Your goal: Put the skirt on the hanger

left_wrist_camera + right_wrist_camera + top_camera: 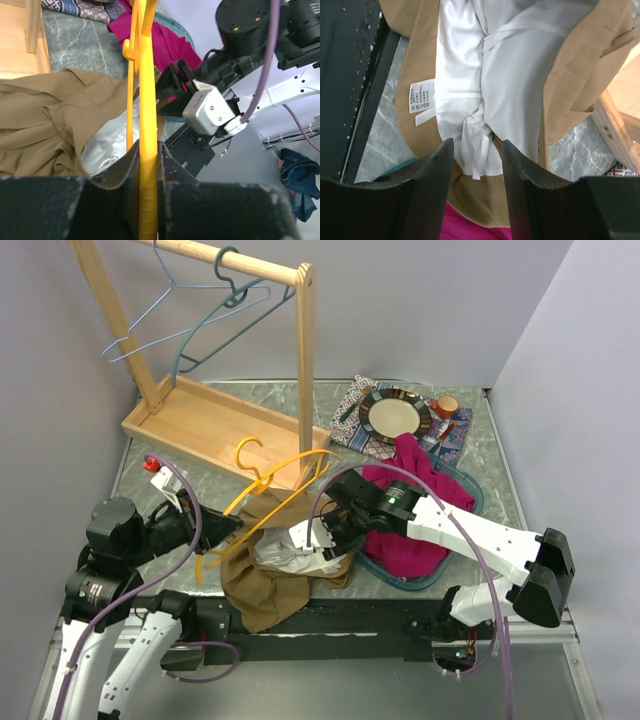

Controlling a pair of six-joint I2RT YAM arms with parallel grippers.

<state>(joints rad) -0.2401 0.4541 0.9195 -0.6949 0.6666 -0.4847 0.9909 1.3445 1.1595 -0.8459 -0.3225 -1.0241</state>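
Left gripper (148, 167) pinches the yellow hanger (147, 100): the bar runs straight up between the pressed-together fingers, its far end toward the right arm. From above, the hanger stands tilted over the table (497, 472), hook toward the wooden rack (225, 418). The skirt (262, 595), tan, lies in a loose heap at the near edge between the two arms, part of it draped over the black base rail. It is not on the hanger, which crosses above its upper left part; whether they touch, cannot tell. The skirt's waist is turned open, showing white lining (512, 75) and a care label (421, 102). Right gripper (477, 145) is over that opening with its jaws partly spread, one finger on each side of a white ribbon loop (472, 161) at the waistband. A gap shows on both sides of the loop, and no pinch on the cloth is seen. Just right of the skirt, a magenta cloth (412, 525) sits in a blue tray (472, 492). Two blue hangers (190, 325) hang on the rack's rail. At the far right are a plate (395, 412) and a small cup (447, 405).
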